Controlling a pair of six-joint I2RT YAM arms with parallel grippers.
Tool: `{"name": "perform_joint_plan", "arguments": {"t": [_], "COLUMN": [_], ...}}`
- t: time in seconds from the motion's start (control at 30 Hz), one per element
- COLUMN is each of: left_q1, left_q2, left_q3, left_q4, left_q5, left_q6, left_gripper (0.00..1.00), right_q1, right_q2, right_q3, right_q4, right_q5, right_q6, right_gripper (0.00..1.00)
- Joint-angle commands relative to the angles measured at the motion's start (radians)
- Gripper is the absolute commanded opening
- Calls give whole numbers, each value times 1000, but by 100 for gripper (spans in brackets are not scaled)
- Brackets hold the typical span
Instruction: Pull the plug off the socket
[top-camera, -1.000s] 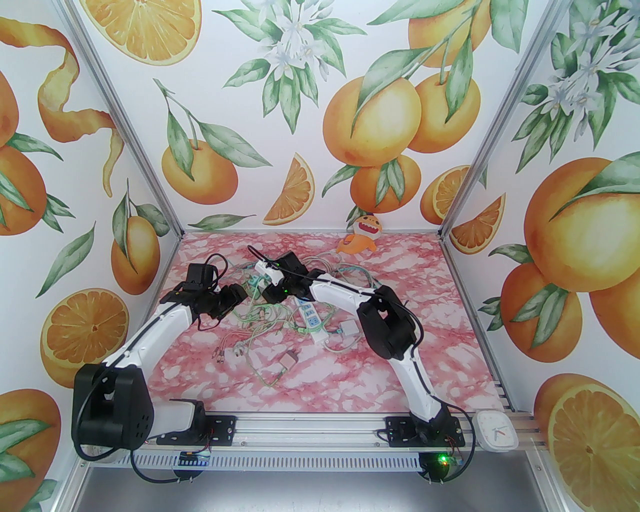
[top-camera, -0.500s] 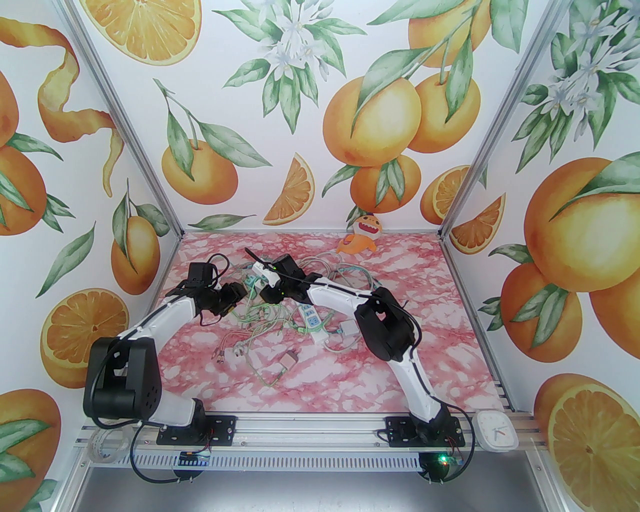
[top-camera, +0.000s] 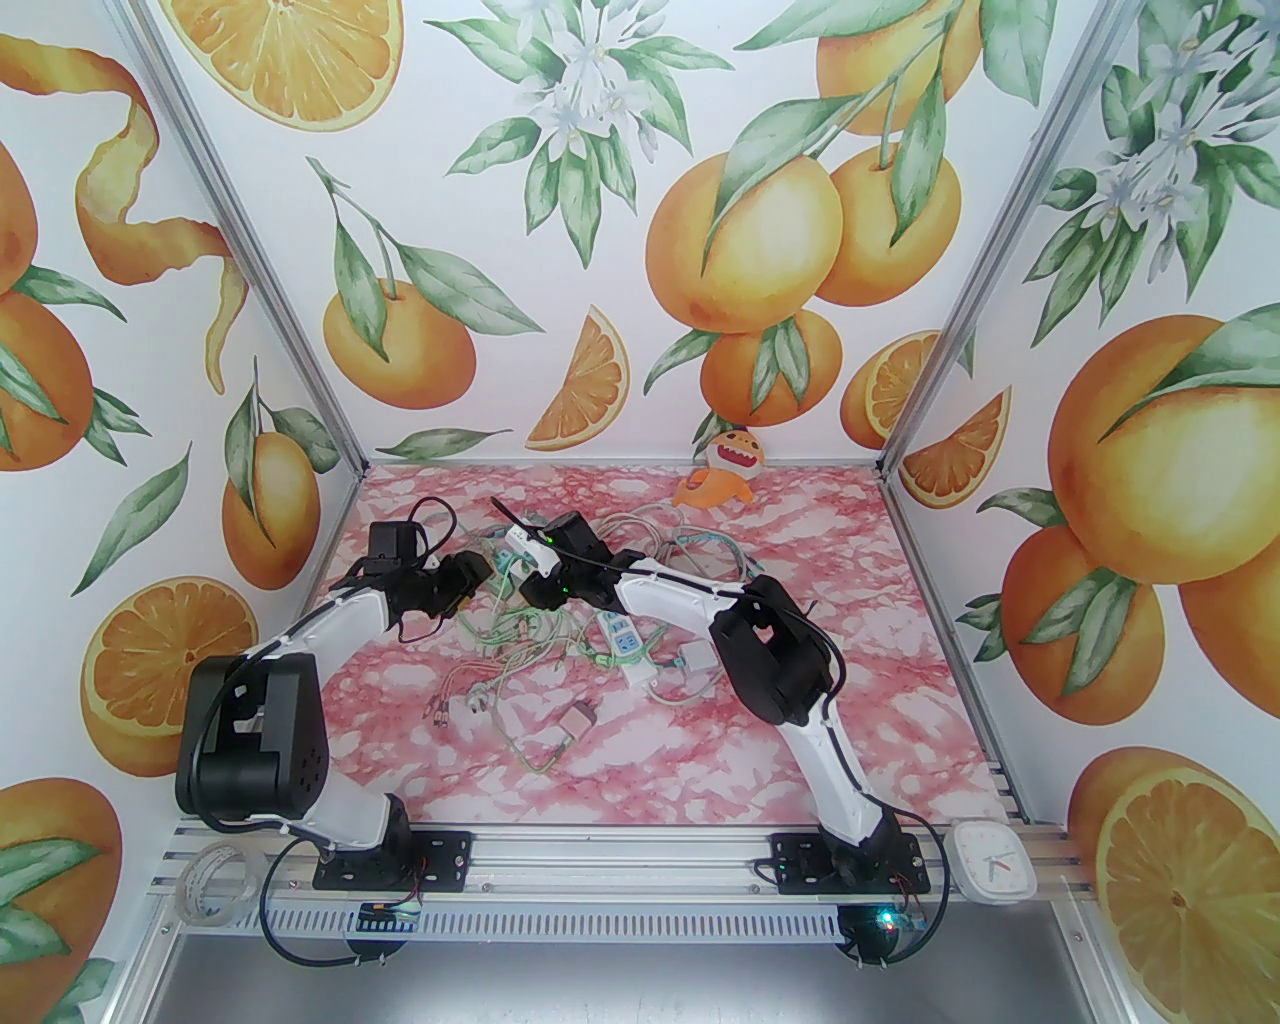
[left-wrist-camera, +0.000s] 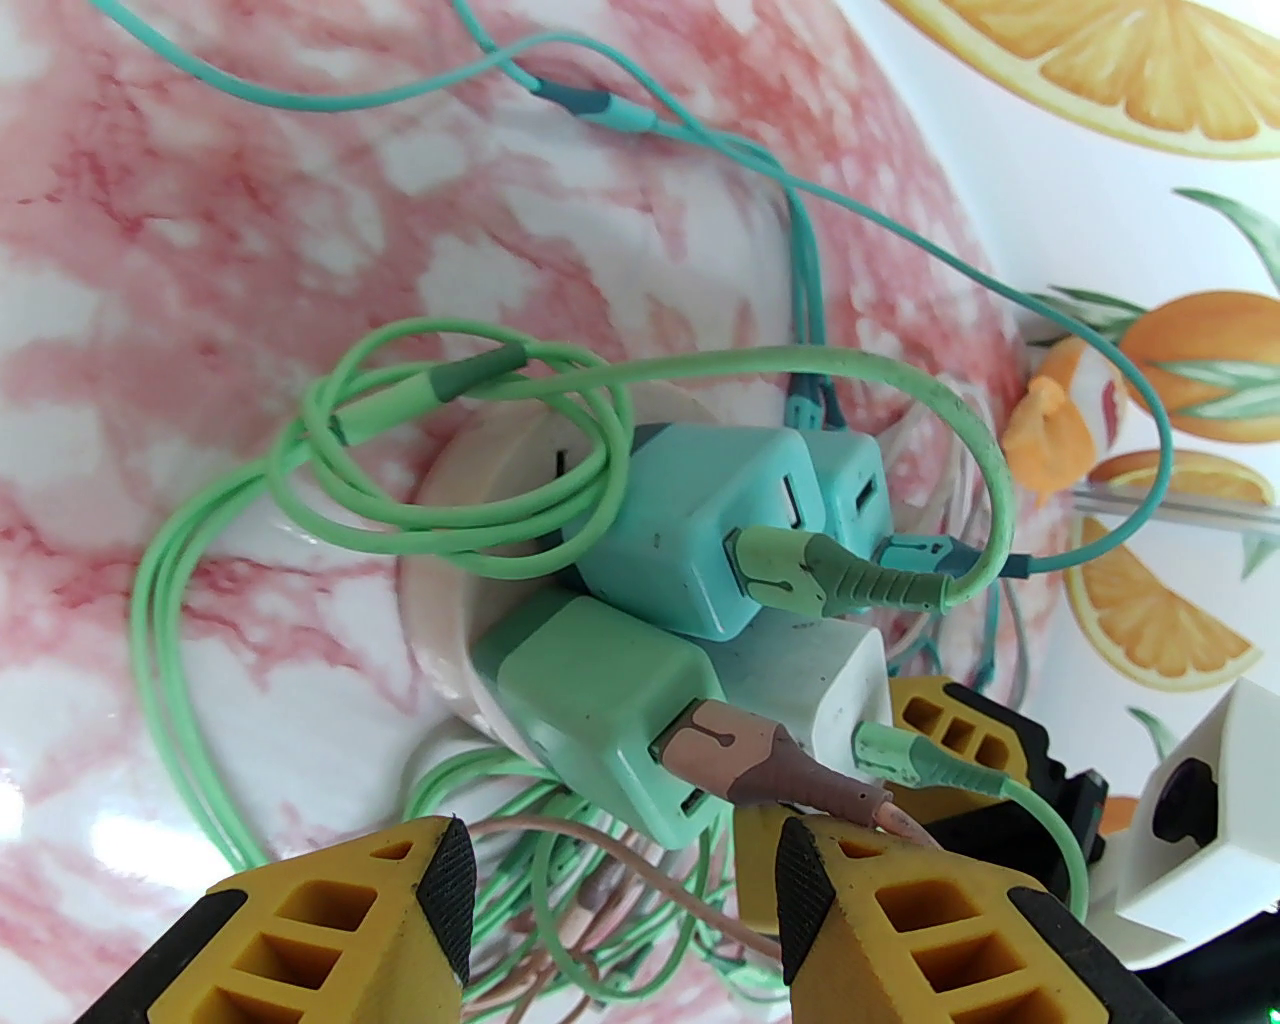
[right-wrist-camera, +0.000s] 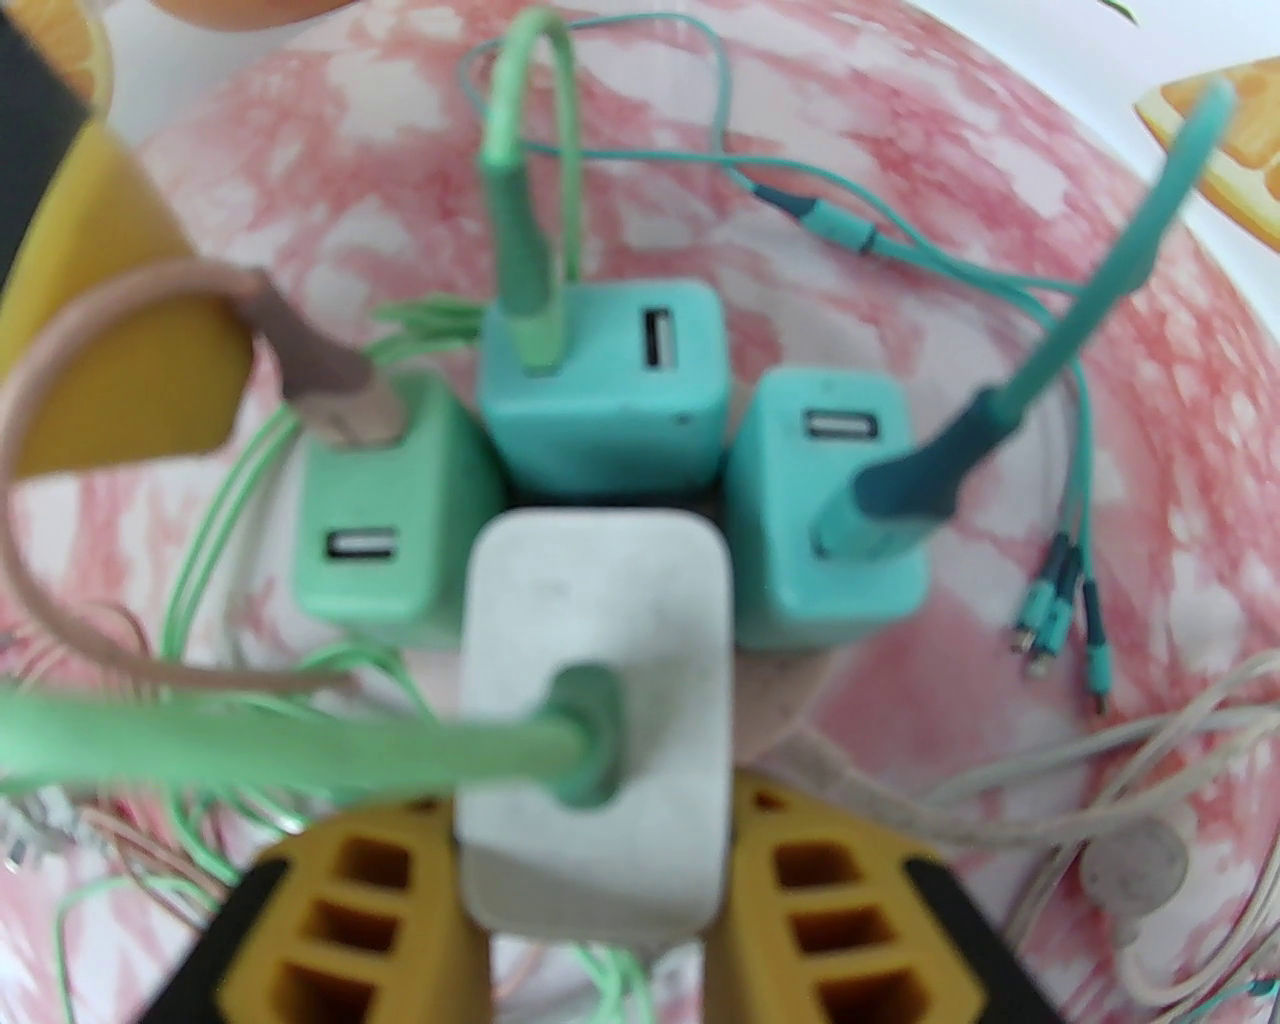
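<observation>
The right gripper (right-wrist-camera: 595, 830) squeezes the white plug (right-wrist-camera: 600, 590). The left gripper (left-wrist-camera: 618, 860) is open beside the green plug (left-wrist-camera: 590, 700).

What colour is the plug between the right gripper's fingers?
White; the plug shows best in the right wrist view.

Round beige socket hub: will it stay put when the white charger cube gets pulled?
Probably not by itself: the round beige socket hub looks small and light, with nothing pinning it, so it may lift with the white charger cube. The looped green cable draped over it could drag too.
</observation>
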Motion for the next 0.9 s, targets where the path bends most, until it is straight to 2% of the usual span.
{"name": "perform_joint_plan", "arguments": {"t": [0.0,0.5,0.73,0.87], "left_q1": [-9,-20,-20,-20], "left_q2": [30,109,125,123], "left_q3": [-27,-49,-57,-55], "left_q4": [63,119,48,7], "left_q5": [32,28,-26,-46], "left_q6": [9,-59,-44,-25], "left_gripper": [54,53,42,40], "right_q1": [24,45,49,38], "right_q2": [-37,-36,-41,-44], "right_q3": [-3,6,5,7], "right_q4": [-7,-22,-14,11], "right_q5": [-26,-11,23,4], "right_q6": [21,39,91,168], "right_gripper": [32,32,29,27]}}
